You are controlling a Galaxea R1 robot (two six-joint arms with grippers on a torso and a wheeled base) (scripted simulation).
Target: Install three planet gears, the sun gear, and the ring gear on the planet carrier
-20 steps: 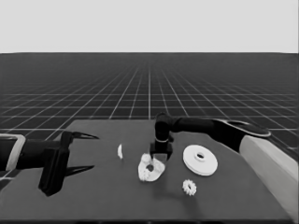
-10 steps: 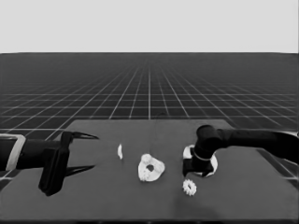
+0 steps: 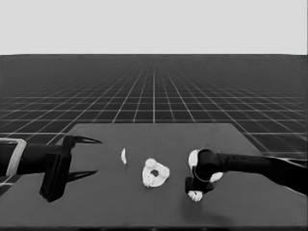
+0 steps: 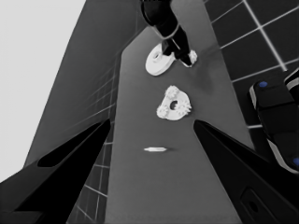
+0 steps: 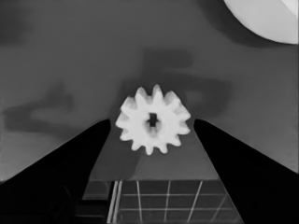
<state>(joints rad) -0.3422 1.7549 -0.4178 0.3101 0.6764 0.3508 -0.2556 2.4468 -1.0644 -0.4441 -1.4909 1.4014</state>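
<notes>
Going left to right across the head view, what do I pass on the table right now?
Left gripper, parked and open over the table's left end → thin white piece → smaller round part carrying gears → right gripper, open over a loose gear, with the larger round part just behind that arm.

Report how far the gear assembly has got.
Done: three gears sit on the smaller round part, around its open centre hole. In hand: the right gripper, open, straddles the fourth gear on the table, not gripping it. Left: seat that gear, then the larger round part on top. The left gripper waits at the table's left end.
</notes>
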